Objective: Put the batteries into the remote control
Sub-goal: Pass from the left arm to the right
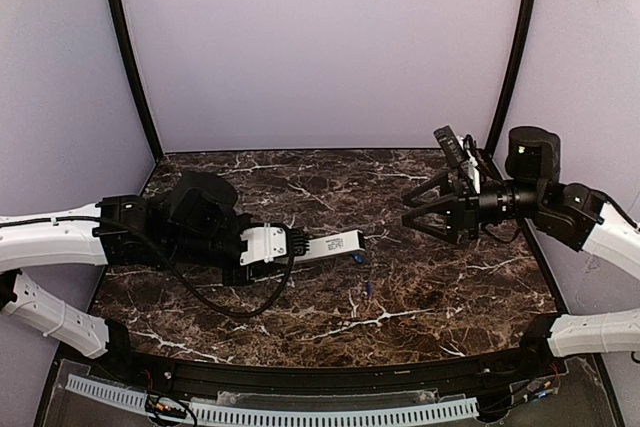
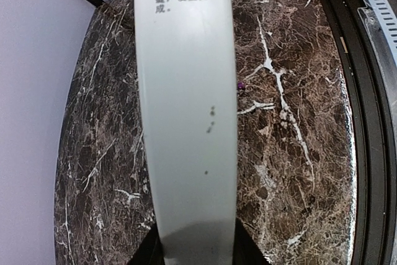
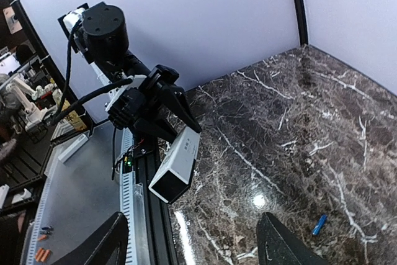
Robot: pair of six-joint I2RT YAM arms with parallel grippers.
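Note:
My left gripper (image 1: 298,245) is shut on the remote control (image 1: 335,244), a slim white stick held level above the table and pointing right. In the left wrist view the remote (image 2: 186,122) fills the middle, with printed text near its far end. Its hollow dark end (image 3: 169,185) faces the right wrist camera. One small blue battery (image 1: 358,258) lies on the table just below the remote's tip, and shows as well in the right wrist view (image 3: 319,224). A second battery (image 1: 369,290) lies nearer the front; a small purple speck (image 2: 240,84) shows beside the remote. My right gripper (image 1: 415,209) hangs open and empty to the right, facing the remote.
The dark marble table (image 1: 300,182) is walled by pale panels at the back and sides. A black rail with a white slotted strip (image 1: 300,409) runs along the near edge. A black cable (image 1: 220,302) loops below the left wrist.

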